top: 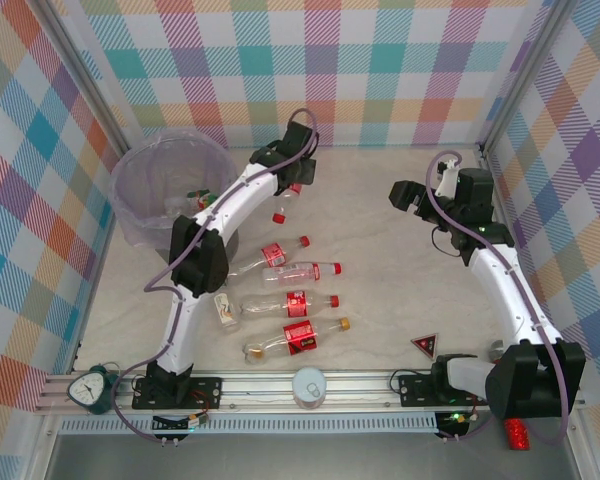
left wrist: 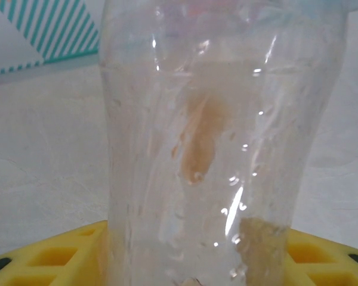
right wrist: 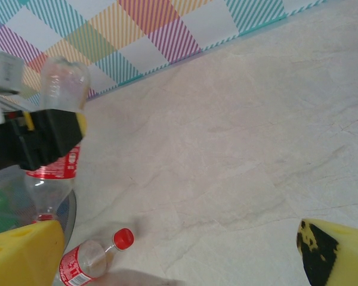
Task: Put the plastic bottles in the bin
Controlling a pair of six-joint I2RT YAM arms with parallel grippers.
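Observation:
My left gripper (top: pixel 296 172) is shut on a clear plastic bottle (top: pixel 288 196) with a red label, held off the table just right of the bin (top: pixel 140 185). In the left wrist view the bottle (left wrist: pixel 215 137) stands between the yellow fingers (left wrist: pixel 48 256). The right wrist view shows that bottle (right wrist: pixel 55 167) too. Several more bottles (top: pixel 298 300) lie in the middle of the table, and a green one (top: pixel 206 200) lies in the bin. My right gripper (top: pixel 412 196) hovers open at the right, with nothing between its fingers (right wrist: pixel 337 250).
A small clock (top: pixel 92 388), a white round container (top: pixel 308 385) and a red triangle (top: pixel 425 345) sit near the front rail. A red glittery stick (top: pixel 517 433) lies by the right arm's base. Checked walls close in the back and sides.

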